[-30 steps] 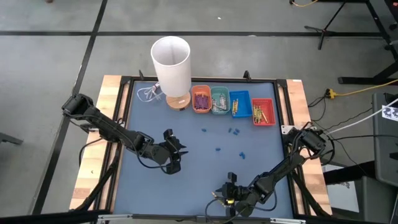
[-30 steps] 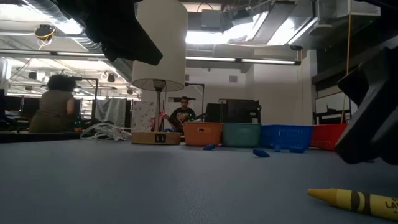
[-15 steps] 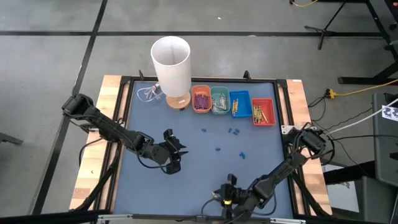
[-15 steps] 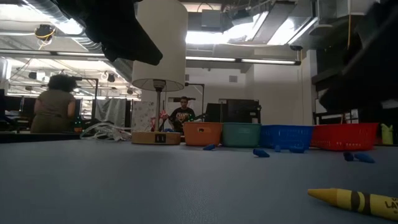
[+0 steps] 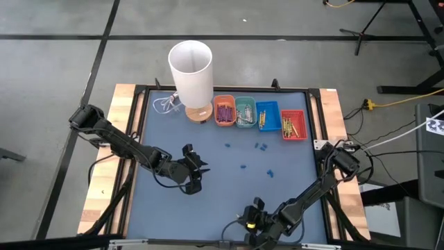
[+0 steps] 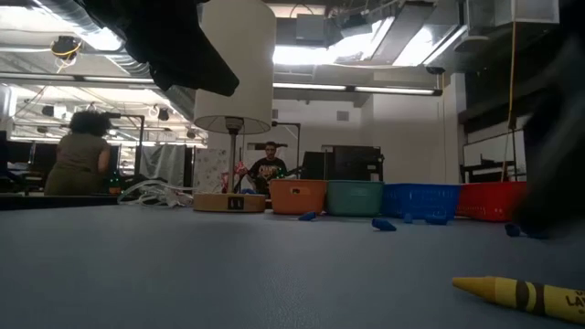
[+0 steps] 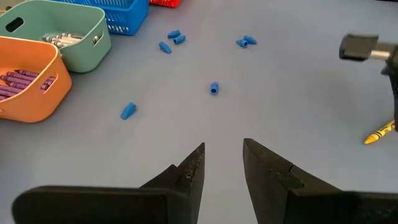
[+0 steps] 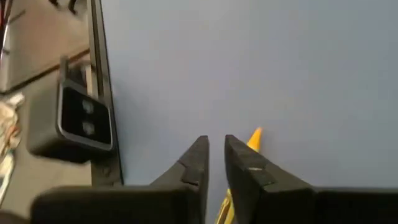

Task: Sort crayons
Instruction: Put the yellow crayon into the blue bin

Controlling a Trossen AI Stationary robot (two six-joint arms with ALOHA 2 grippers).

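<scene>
The right gripper (image 8: 214,146) is low at the near table edge, its jaws almost together beside a yellow crayon (image 8: 254,138); I can't tell if it holds it. It should pinch the middle. Farther off, the left gripper (image 7: 222,155) waits, part open and empty. The trays (image 5: 292,124) stand at the far edge.

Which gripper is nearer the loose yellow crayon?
Right. The right gripper is right beside the yellow crayon at the table's near edge; the left gripper hovers farther off, mid-table.

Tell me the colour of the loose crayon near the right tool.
Yellow crayon; clearest in the low view.
</scene>
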